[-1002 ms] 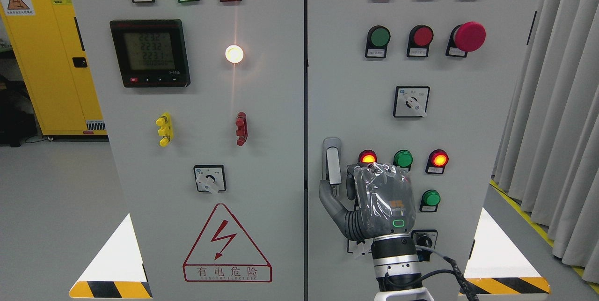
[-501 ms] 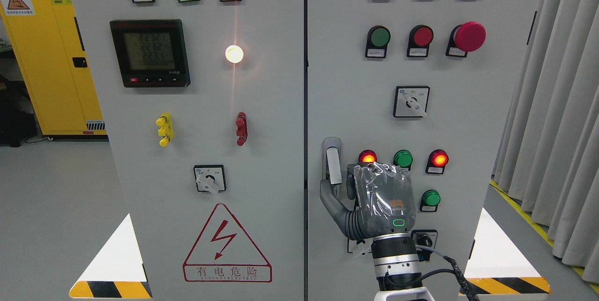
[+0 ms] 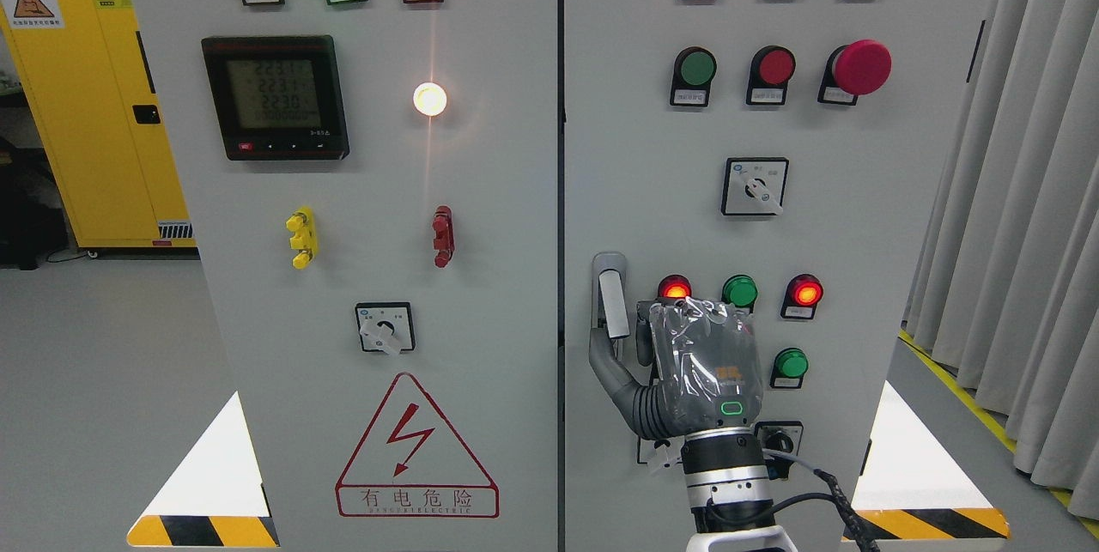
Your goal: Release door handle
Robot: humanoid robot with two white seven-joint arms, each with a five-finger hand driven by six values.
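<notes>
**Right hand at the cabinet door handle**

The right hand (image 3: 687,363) rises from the bottom edge, right of the middle, wrapped in a clear plastic cover with its back toward the camera. Its thumb (image 3: 605,363) reaches out toward 10 o'clock and lies just beside the lower end of the door handle (image 3: 610,299). The other fingers are hidden behind the covered palm, so whether they curl round the handle or have let go cannot be told. The handle is a grey upright lever near the left edge of the right door (image 3: 859,243), at about 11 o'clock from the hand.

Close around the hand sit small lamps: a lit red lamp (image 3: 676,288) at 12 o'clock, a green lamp (image 3: 739,291) at 1 o'clock, another lit red lamp (image 3: 805,292) farther toward 2 o'clock, and a green button (image 3: 790,363) at 3 o'clock. Higher on the same door are a rotary switch (image 3: 755,186) and a big red mushroom button (image 3: 861,67).

The left door (image 3: 378,415) carries a digital meter (image 3: 275,97), a glowing white lamp (image 3: 429,99), yellow and red terminals, and a red lightning warning triangle (image 3: 416,445).

At 9 o'clock, well apart, stands a yellow cabinet (image 3: 86,106) on a grey floor (image 3: 94,406). Grey curtains (image 3: 1030,191) hang at 3 o'clock.
</notes>
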